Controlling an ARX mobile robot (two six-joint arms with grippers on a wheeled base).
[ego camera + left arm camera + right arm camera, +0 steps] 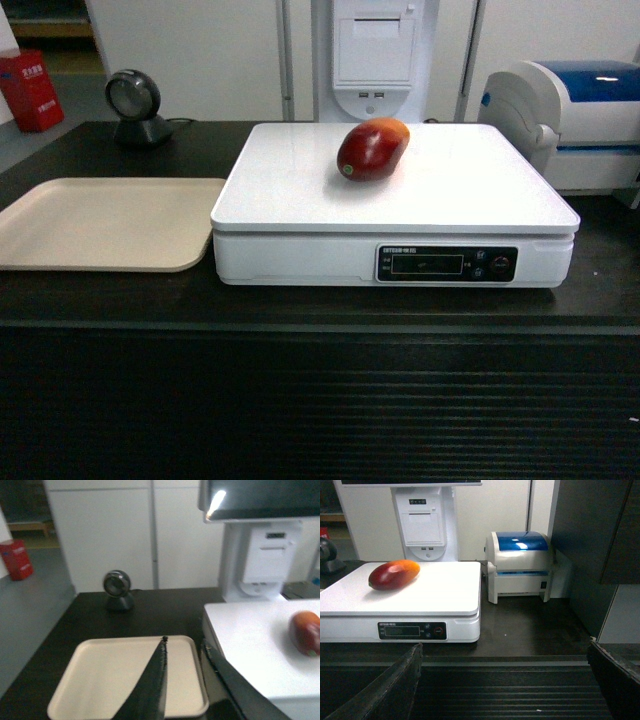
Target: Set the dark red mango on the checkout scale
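Note:
The dark red mango (pixel 372 148) lies on its side on the white platform of the scale (pixel 300 200), toward the back middle, its orange end pointing right. The scale stands on the black checkout (pixel 300 400) counter. No gripper shows in the head view. In the left wrist view my left gripper (pixel 184 641) is closing in the air short of a beige tray, with the mango (pixel 306 632) far to its right. In the right wrist view my right gripper (pixel 504 647) is wide open and empty, low before the ribbed counter front; the mango (pixel 394 574) is up and to the left.
A beige tray (pixel 60 240) lies left of the scale. A black barcode scanner (pixel 135 105) stands behind it. A white-and-blue printer (pixel 580 110) sits at the back right, a white till stand (pixel 375 50) behind the scale, and a red box (pixel 30 90) on the floor at far left.

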